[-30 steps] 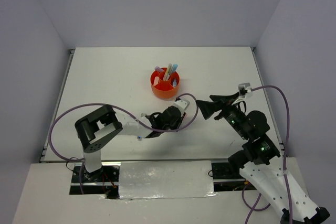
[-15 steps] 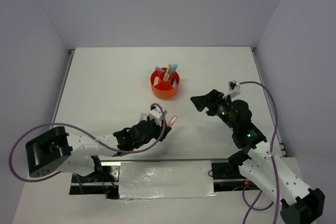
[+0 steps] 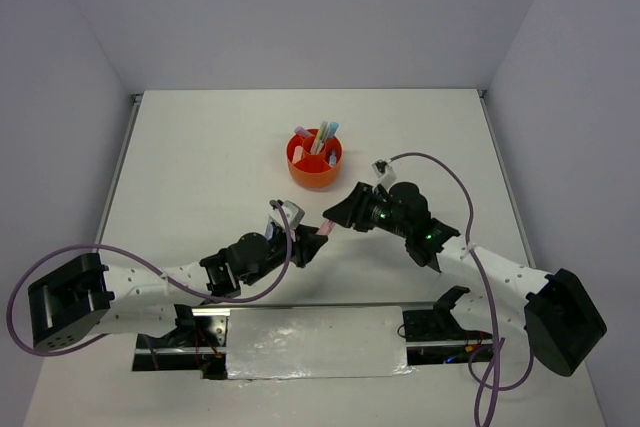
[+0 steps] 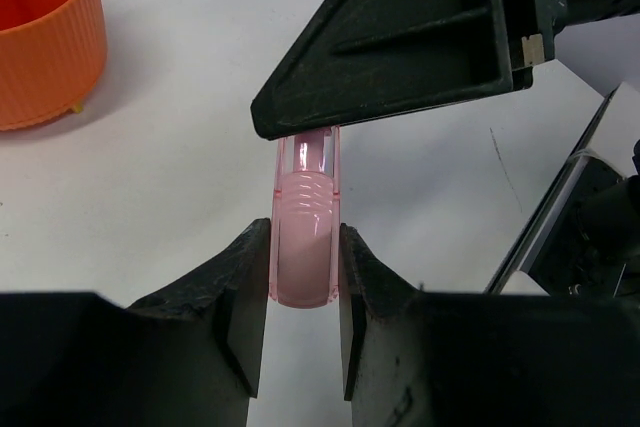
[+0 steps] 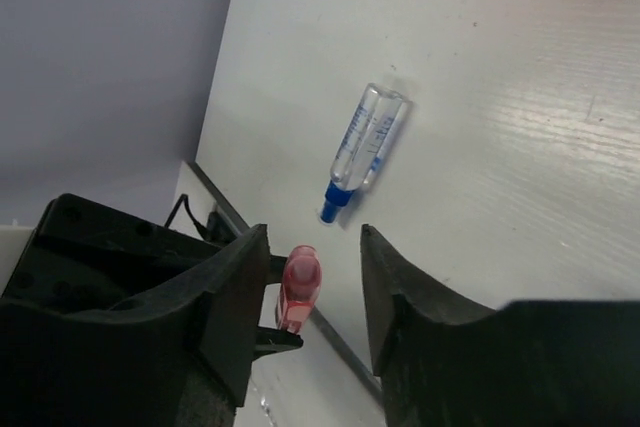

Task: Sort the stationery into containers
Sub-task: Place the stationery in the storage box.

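My left gripper (image 3: 306, 243) (image 4: 304, 239) is shut on one end of a pink highlighter (image 3: 322, 231) (image 4: 305, 197), held above the table in front of the orange organizer (image 3: 315, 158) (image 4: 45, 37). The right gripper (image 3: 338, 218) (image 5: 314, 239) meets it from the right. Its jaws straddle the highlighter's free end (image 5: 300, 287) but stand open, with a gap showing on one side. Several pens and highlighters stand in the organizer. A clear tube with a blue tip (image 5: 366, 148) lies on the table.
The organizer sits at mid-table, behind both grippers. The left arm's purple cable (image 3: 150, 267) loops over the front left of the table. The right arm's cable (image 3: 440, 172) arcs above its wrist. The table's front edge (image 5: 345, 342) runs some way in front of the handover spot.
The left gripper lifted the pink highlighter higher above the table. The right arm swung left to it, and its jaws have narrowed around the highlighter's free end.
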